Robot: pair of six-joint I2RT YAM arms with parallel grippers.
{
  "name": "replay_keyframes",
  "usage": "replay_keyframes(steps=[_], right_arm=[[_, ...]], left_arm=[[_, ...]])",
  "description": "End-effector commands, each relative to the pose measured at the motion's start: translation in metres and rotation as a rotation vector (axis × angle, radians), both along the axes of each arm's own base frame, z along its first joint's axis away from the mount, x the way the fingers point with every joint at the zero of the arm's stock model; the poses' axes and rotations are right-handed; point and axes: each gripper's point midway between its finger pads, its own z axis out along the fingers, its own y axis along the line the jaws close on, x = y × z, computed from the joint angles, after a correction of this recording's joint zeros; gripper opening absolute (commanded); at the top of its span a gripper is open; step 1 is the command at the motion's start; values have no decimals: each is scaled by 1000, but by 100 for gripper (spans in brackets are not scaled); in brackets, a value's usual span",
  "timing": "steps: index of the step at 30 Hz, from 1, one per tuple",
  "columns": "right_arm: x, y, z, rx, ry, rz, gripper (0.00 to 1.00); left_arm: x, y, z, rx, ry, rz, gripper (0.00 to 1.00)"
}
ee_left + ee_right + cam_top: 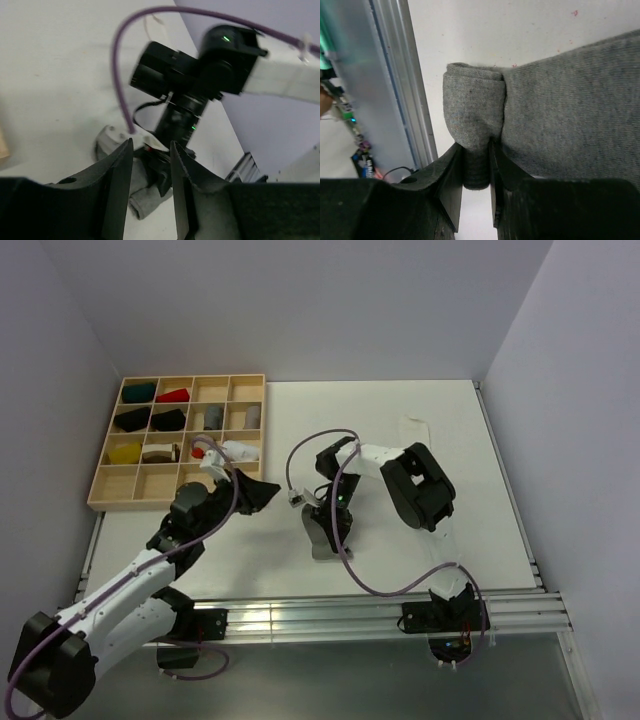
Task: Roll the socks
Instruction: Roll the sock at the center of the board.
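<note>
Grey knit fills my right wrist view. The grey sock lies on the white table, about the middle and towards the near edge, close to the aluminium rail. One end is turned over into a fat little roll. The right gripper is pinched on the end of that roll, both fingers pressed into the fabric. Good, that's my anchor.

The left gripper hangs just to the left, jaws apart with nothing between them, looking across at the right wrist and the sock beneath it. The white sock I can't pick out for certain, so I'm working the grey one alone.

Most of the length lies flat, so I reckon we're early in the roll. I want a firm pinch, not a crushing one. Then I'd turn the wrist so the roll travels along the flat part, staying low to the table so the layers don't gape. This knit looks soft and springy, and I'd expect it to unwind if I let go too soon.

I'd bring the left fingers down onto the flat stretch to pin it, otherwise the whole sock may just drag along. The two wrists are close together and the purple cable loops between them, so I'd go slowly. The wooden tray at the far left is well apart, no worry there.
</note>
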Motion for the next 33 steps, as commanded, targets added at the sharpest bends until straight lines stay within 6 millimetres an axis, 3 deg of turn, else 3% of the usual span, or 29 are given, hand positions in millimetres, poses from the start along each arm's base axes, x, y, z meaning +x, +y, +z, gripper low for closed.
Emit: replay_keyframes(steps=[1, 4, 7, 8, 10, 11, 14, 24, 33], right_arm=[[8, -6, -11, -42, 23, 5, 21], [15, -4, -15, -72, 29, -29, 21], [14, -4, -15, -97, 65, -38, 21], [15, -3, -17, -104, 73, -44, 21], [17, -4, -19, -124, 70, -60, 21], [18, -5, -21, -135, 64, -64, 21], [17, -7, -24, -144, 69, -69, 21], [18, -10, -30, -164, 85, -91, 22], [27, -15, -29, -168, 91, -126, 21]], left_arm=[[-13, -27, 19, 54, -185, -117, 41], [-37, -58, 7, 99, -235, -236, 51], [-60, -88, -9, 133, -244, -396, 52], [-65, -98, -25, 162, -210, -441, 53], [-64, -109, -31, 200, -214, -470, 55], [-67, -116, -50, 241, -179, -495, 56], [-68, -128, -74, 287, -159, -537, 60], [-68, -151, -108, 352, -133, -626, 62], [-76, -148, -136, 394, -76, -672, 58]])
